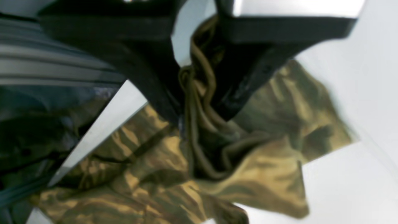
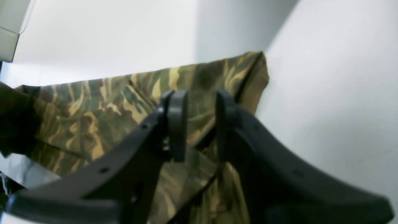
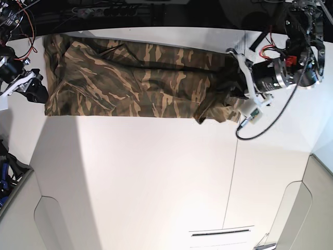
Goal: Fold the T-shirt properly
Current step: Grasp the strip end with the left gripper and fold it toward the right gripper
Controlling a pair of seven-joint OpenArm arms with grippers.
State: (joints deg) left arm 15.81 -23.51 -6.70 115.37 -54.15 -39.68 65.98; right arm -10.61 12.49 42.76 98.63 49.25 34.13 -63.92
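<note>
The camouflage T-shirt point(image 3: 135, 78) lies as a long band across the far part of the white table point(image 3: 156, 177). My left gripper point(image 3: 234, 84) is at the shirt's right end. In the left wrist view it point(image 1: 202, 118) is shut on a bunch of the T-shirt point(image 1: 264, 155), with the olive ribbed collar point(image 1: 199, 93) squeezed between the fingers. My right gripper point(image 3: 37, 92) is at the shirt's left end. In the right wrist view it point(image 2: 201, 123) stands a little open well above the T-shirt point(image 2: 93, 109), with nothing visibly between the pads.
The table's far edge point(image 3: 156, 28) runs just behind the shirt, with dark clutter and cables beyond it. A cable point(image 3: 263, 125) loops from the left arm onto the table. Grey panels point(image 3: 57, 224) sit at the near corners. A seam point(image 3: 232, 177) runs down the table.
</note>
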